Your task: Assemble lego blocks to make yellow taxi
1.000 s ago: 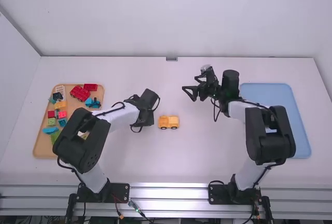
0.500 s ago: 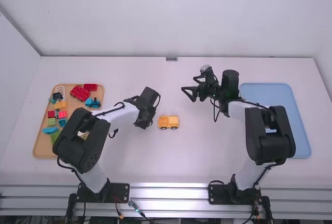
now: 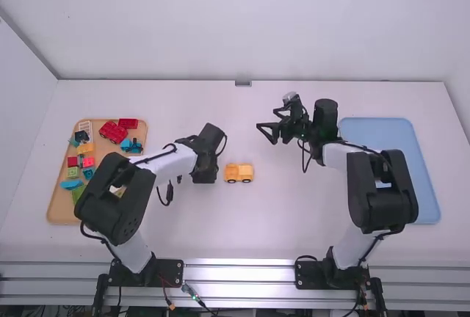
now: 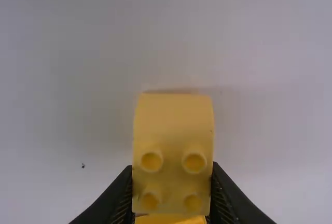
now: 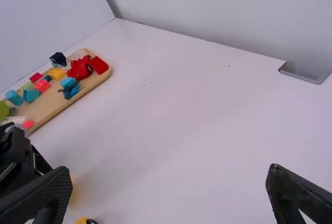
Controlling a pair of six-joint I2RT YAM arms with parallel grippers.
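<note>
Left claw (image 4: 171, 195) pinches a yellow block (image 4: 174, 141) by its sides, one finger against each flank; its studs (image 4: 194, 163) face the wrist camera, so they probably point upward; the right claw (image 5: 170, 171) is spread wide, with nothing between its fingers. The yellow car body (image 3: 239, 171) rests on the table (image 3: 294, 221) between the two claws, just beside the left one in the high view, its dark wheels (image 3: 247, 180) showing along the side nearer the robot's bases. Both pieces look like hard moulded plastic: light, stiff, a little slippery on the smooth faces and unlikely to break, though a stacked joint could pop loose if pulled or twisted; the block is best held as it is, across its flat sides, leaving studs and underside free for pressing; the body wants steadying low on its long sides, since the wheels may let it roll under a push. As for heading, the body's long axis runs left to right across the table, parallel to the robot's side; which end is the front I cannot tell; the block's long axis lies square to the line between the left claw's fingertips, its studless, smooth rounded end pointing away from them.
</note>
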